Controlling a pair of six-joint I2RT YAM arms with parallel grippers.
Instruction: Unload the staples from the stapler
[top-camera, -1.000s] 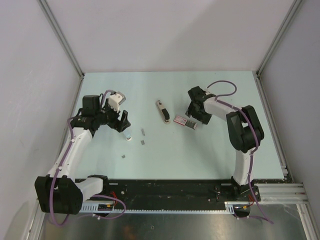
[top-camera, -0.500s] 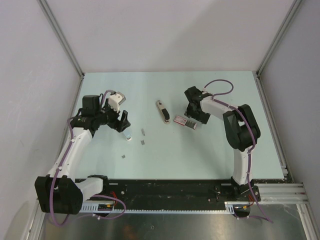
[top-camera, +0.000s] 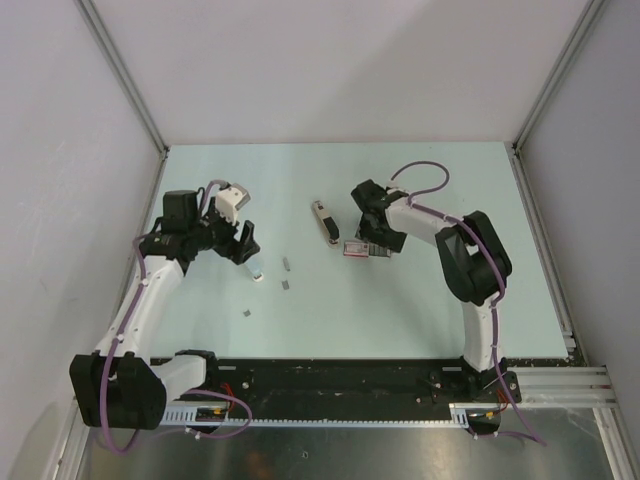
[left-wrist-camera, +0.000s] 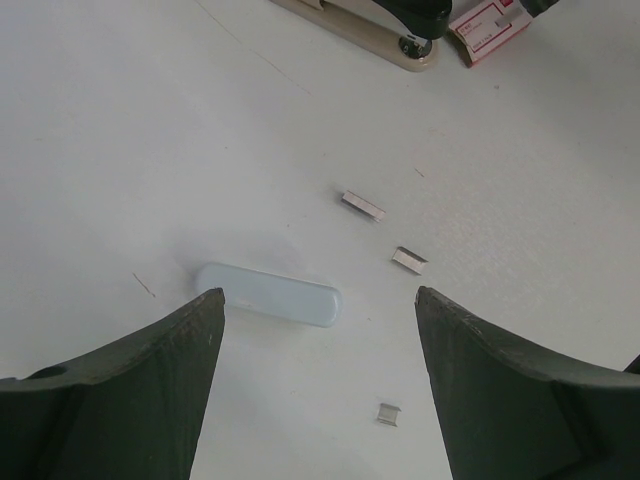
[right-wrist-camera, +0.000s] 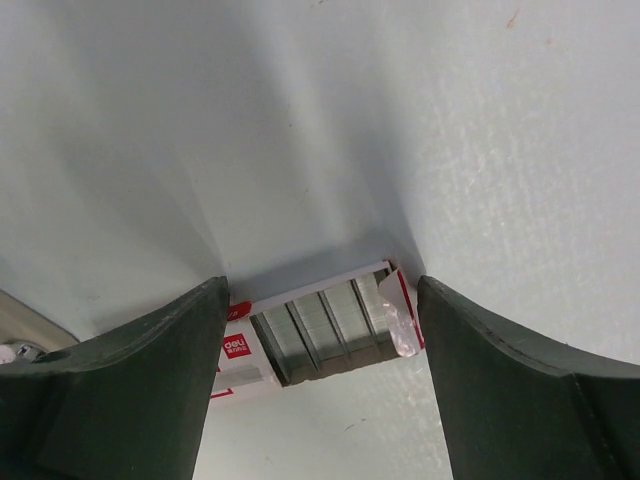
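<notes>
The stapler (top-camera: 324, 221) lies closed in the middle of the table, and its end (left-wrist-camera: 400, 25) shows at the top of the left wrist view. Three small grey staples lie loose on the table (left-wrist-camera: 362, 206) (left-wrist-camera: 409, 260) (left-wrist-camera: 388, 414), to the left of the stapler in the top view (top-camera: 287, 266). My left gripper (left-wrist-camera: 320, 297) hovers open over them (top-camera: 245, 246), with nothing between its fingers. My right gripper (right-wrist-camera: 322, 285) is open and straddles a red-and-white staple box (right-wrist-camera: 320, 328), just right of the stapler (top-camera: 368, 238).
A pale blue oblong piece (left-wrist-camera: 268, 294) lies on the table between the left fingertips. The open staple box (top-camera: 358, 249) holds rows of silver staples. Grey walls and metal frame posts close in the table on three sides.
The right arm has swung left, bringing its gripper closer to the stapler; the staple box has shifted slightly left with it. The left arm has not moved.
</notes>
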